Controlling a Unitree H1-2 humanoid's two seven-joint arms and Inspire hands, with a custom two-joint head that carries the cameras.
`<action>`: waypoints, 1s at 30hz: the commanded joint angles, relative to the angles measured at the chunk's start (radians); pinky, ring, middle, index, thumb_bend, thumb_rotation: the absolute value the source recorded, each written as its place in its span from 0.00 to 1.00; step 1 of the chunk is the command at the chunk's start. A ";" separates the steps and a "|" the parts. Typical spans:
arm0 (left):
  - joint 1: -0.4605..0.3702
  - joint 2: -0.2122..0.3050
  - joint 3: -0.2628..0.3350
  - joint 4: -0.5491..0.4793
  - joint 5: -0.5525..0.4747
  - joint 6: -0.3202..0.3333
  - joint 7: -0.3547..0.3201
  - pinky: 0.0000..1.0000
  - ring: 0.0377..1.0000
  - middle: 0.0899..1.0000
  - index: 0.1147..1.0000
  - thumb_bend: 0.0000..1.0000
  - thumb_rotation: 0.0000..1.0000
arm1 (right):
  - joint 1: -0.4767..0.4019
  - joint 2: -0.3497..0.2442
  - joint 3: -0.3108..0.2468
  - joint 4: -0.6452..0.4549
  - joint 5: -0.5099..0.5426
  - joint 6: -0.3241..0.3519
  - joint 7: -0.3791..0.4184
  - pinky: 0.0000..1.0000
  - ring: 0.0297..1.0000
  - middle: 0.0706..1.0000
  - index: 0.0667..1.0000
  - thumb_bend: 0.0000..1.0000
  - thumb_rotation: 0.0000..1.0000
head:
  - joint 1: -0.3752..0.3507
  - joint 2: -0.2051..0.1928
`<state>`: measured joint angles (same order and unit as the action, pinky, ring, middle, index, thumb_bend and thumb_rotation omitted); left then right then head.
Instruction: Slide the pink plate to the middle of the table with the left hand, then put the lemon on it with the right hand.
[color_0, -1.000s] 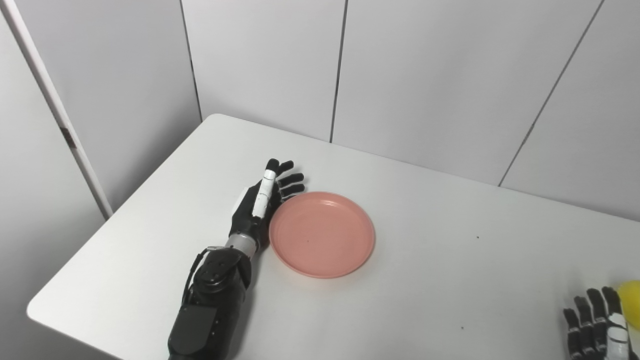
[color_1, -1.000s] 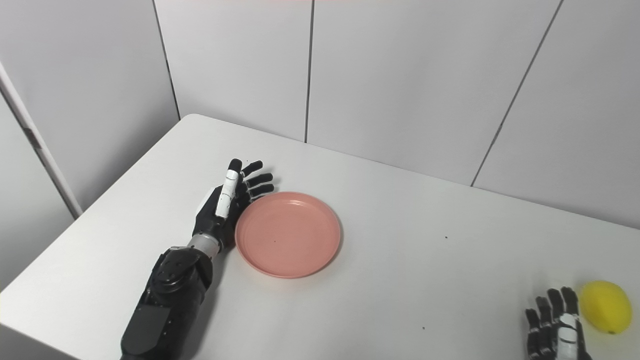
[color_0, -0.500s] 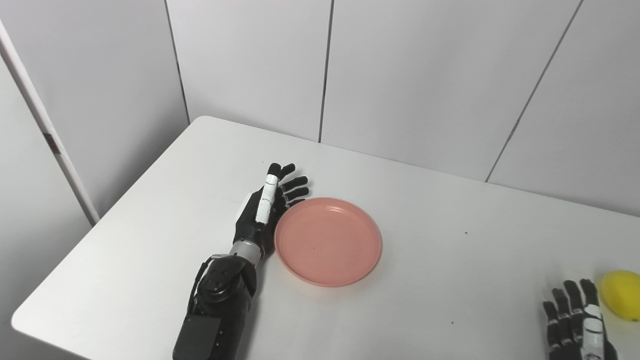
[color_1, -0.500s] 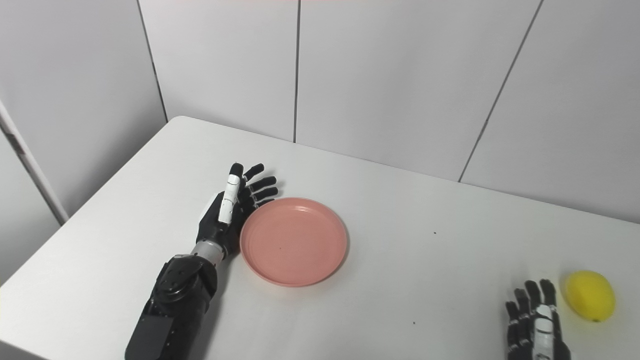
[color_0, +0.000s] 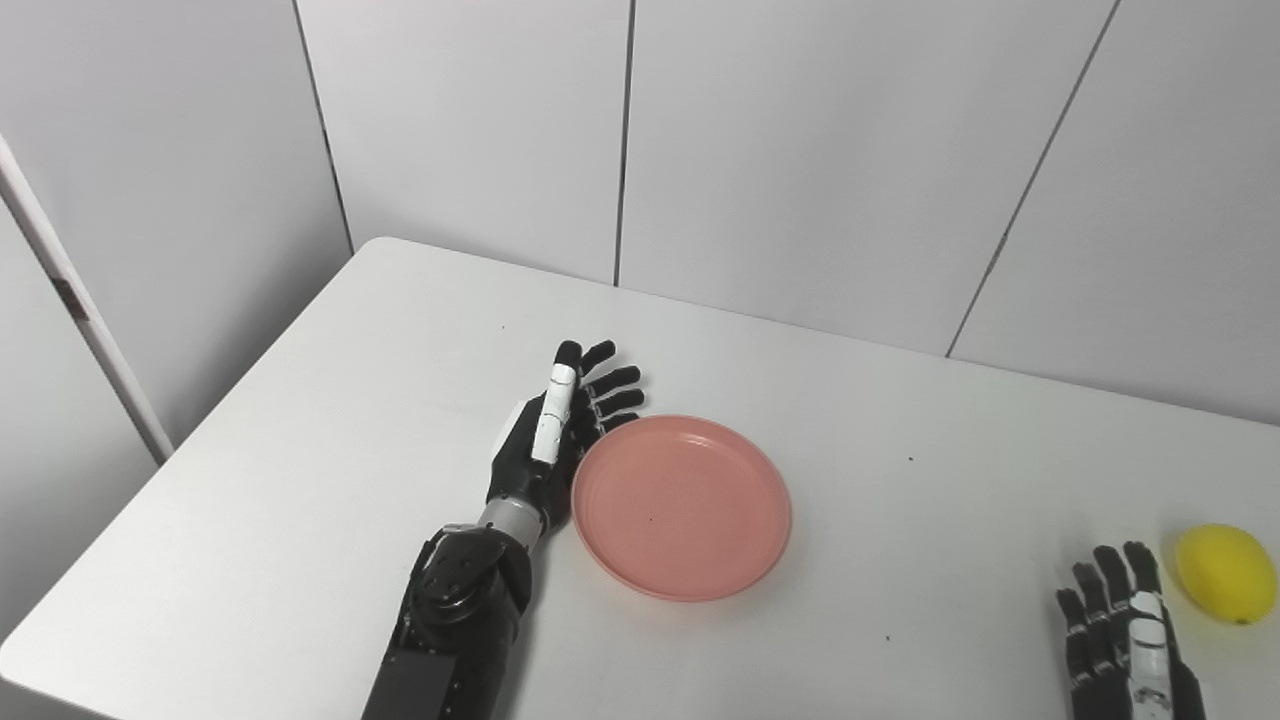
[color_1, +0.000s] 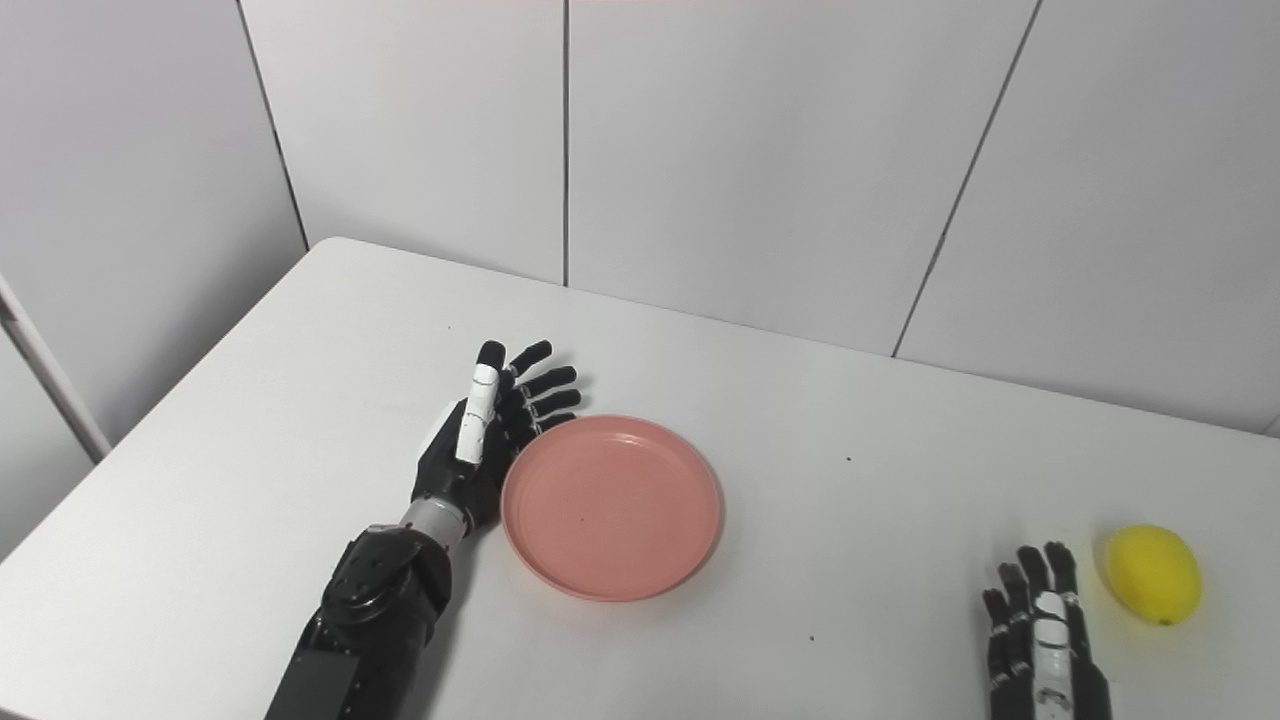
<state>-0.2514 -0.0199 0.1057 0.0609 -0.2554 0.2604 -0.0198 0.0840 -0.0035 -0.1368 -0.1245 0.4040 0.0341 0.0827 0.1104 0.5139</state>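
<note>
Pink plate (color_0: 682, 506), yellow lemon (color_1: 1152, 573), white table (color_0: 320, 420)

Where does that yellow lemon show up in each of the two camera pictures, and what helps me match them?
Left eye view: the lemon sits at the far right edge, low in the picture, just right of the right hand.
Right eye view: the lemon lies further in from the right edge, again just right of that hand.
Shared landmark: the pink plate, with the left hand against its left rim.
</note>
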 joint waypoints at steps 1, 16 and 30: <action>0.023 -0.020 -0.009 0.026 -0.008 0.058 0.002 0.72 0.74 0.74 0.81 0.87 0.90 | 0.025 0.027 0.018 0.047 -0.005 0.003 0.004 1.00 0.97 0.94 0.96 0.64 0.67 | -0.008 0.003; -0.021 -0.051 -0.025 0.081 0.014 0.052 0.024 0.71 0.71 0.71 0.80 0.85 0.91 | 0.030 0.064 0.023 0.030 -0.031 0.005 -0.013 0.98 0.94 0.92 0.94 0.71 0.64 | -0.043 0.016; -0.062 -0.093 -0.033 0.151 0.036 0.030 0.042 0.71 0.72 0.72 0.80 0.85 0.90 | 0.032 0.069 0.025 0.025 -0.036 0.006 -0.017 0.98 0.94 0.92 0.94 0.72 0.64 | -0.050 0.023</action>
<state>-0.3351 -0.0943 0.0776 0.1680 -0.2299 0.2559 -0.0039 0.0845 0.0450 -0.1215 -0.1305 0.3689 0.0310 0.0692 0.0598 0.5369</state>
